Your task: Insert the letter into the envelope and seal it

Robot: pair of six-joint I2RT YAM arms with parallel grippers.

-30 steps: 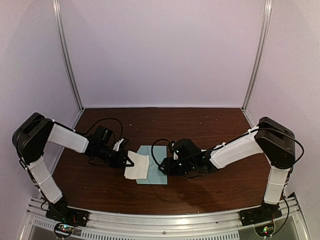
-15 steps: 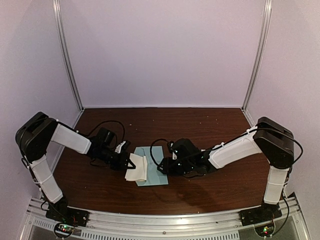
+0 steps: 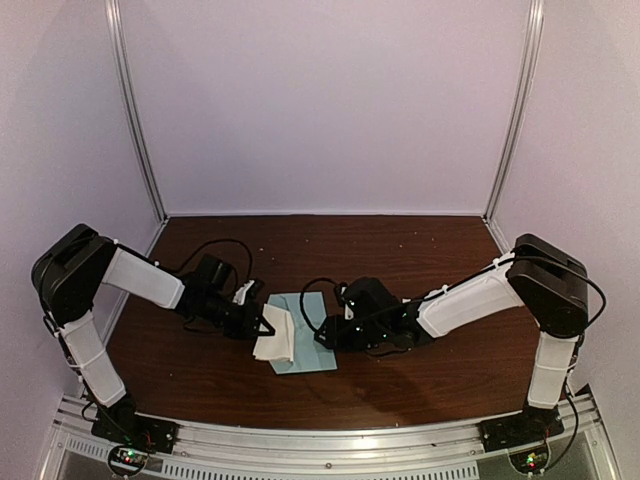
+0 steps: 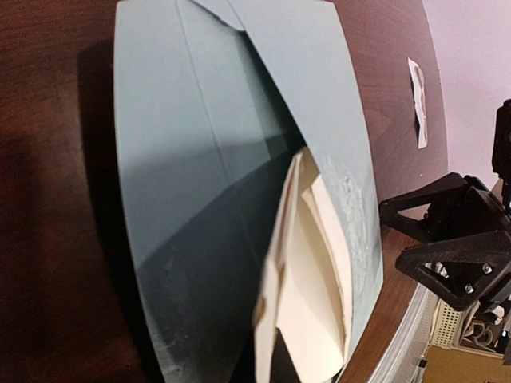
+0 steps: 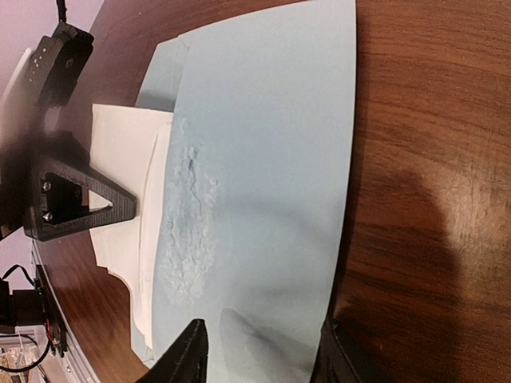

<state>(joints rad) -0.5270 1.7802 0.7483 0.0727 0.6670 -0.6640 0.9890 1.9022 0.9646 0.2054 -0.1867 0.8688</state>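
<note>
The light blue-teal envelope (image 3: pixel 316 356) lies flat on the table between the arms. The cream letter (image 3: pixel 272 341), folded, sticks partly into its left opening. My left gripper (image 3: pixel 264 325) is shut on the letter's left end. In the left wrist view the letter (image 4: pixel 307 303) passes under the top layer of the envelope (image 4: pixel 200 159). My right gripper (image 3: pixel 326 337) is open at the envelope's right side. In the right wrist view its fingers (image 5: pixel 185 355) straddle the envelope (image 5: pixel 271 159), with the letter (image 5: pixel 120 152) beyond.
A small white sticker strip (image 4: pixel 417 92) lies on the brown table (image 3: pixel 400 250) beyond the envelope. White walls with metal posts close the back and sides. A metal rail runs along the near edge (image 3: pixel 330 435).
My left gripper has moved to the right with the letter, and more of the letter now lies inside the envelope. The right gripper has stayed in place.
</note>
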